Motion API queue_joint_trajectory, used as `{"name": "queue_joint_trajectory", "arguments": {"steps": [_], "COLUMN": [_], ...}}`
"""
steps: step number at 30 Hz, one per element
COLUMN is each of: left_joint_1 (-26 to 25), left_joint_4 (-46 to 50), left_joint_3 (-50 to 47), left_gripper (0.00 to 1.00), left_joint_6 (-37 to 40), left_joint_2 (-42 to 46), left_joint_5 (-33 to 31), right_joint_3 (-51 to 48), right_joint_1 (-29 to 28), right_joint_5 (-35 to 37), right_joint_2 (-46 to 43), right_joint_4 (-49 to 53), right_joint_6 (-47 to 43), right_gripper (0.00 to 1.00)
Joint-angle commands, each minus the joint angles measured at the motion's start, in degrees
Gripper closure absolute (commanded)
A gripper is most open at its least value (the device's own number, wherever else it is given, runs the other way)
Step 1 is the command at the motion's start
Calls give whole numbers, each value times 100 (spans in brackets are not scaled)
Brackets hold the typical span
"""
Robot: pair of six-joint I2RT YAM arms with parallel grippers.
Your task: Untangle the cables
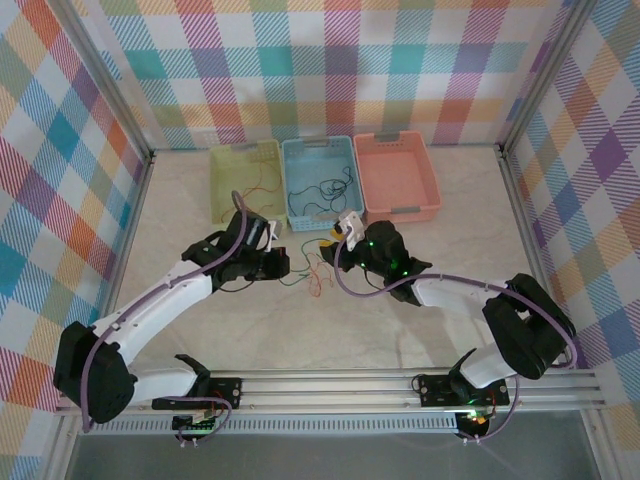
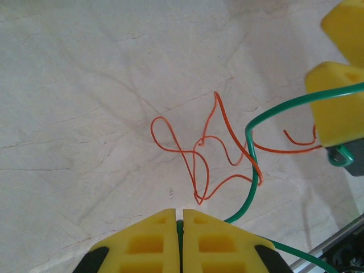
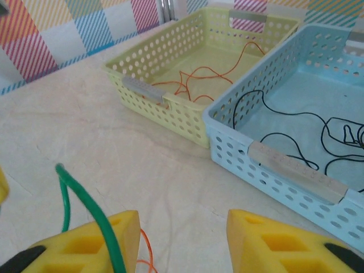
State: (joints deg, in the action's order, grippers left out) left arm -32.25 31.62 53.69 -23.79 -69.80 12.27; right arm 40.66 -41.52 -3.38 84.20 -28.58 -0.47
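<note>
On the table between the arms lies a loose orange cable (image 2: 199, 153) (image 1: 316, 276), twisted into loops and crossed by a green cable (image 2: 250, 170) (image 1: 298, 278). My left gripper (image 2: 181, 219) (image 1: 283, 262) is shut on one end of the green cable, which shows in the slit between the yellow pads. That green cable (image 3: 85, 196) arcs across and rests over the left finger of my right gripper (image 3: 183, 222) (image 1: 340, 250). The right jaws stand apart with only bare table between them. A bit of orange cable (image 3: 145, 244) peeks beside that finger.
Three baskets stand in a row at the back: a yellow-green one (image 1: 216, 185) (image 3: 145, 91) holding an orange cable (image 3: 193, 77), a blue one (image 1: 286, 180) (image 3: 296, 170) holding black cables (image 3: 296, 114), and a pink one (image 1: 432, 180). Metal frame rails edge the table.
</note>
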Motion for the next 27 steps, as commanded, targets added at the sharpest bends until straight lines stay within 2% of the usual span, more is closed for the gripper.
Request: {"name": "queue_joint_trajectory", "arguments": {"steps": [1,6,10,15,18,20,23,27], "left_joint_1": [-45,-45,-45,-45,-45,-45,-45,-45], "left_joint_4": [186,482,665,820,701,501,288,-38], "left_joint_3": [-78,11,58,12,-146,-296,-461,-643], "left_gripper": [100,100,100,100,100,100,100,100], "left_joint_6": [-54,61,69,73,19,-33,-99,-225], "left_joint_2": [268,474,555,811,1029,1164,1309,1536], "left_joint_5": [84,-38,-45,-115,-19,214,485,912], "right_joint_3": [250,285,240,223,134,86,13,-210], "right_joint_1": [22,21,21,30,47,80,206,534], "right_joint_5": [43,410,1088,2257,2658,2987,3043,2916], "right_joint_2": [-86,-318,-630,-851,-885,-870,-885,-1017], "right_joint_4": [620,1380,1633,1558,1220,950,829,676], "right_joint_6": [-466,-1660,-2478,-3788,-4237,-4363,-4237,-3655], "right_gripper": [56,71,73,77,83,91,98,100]}}
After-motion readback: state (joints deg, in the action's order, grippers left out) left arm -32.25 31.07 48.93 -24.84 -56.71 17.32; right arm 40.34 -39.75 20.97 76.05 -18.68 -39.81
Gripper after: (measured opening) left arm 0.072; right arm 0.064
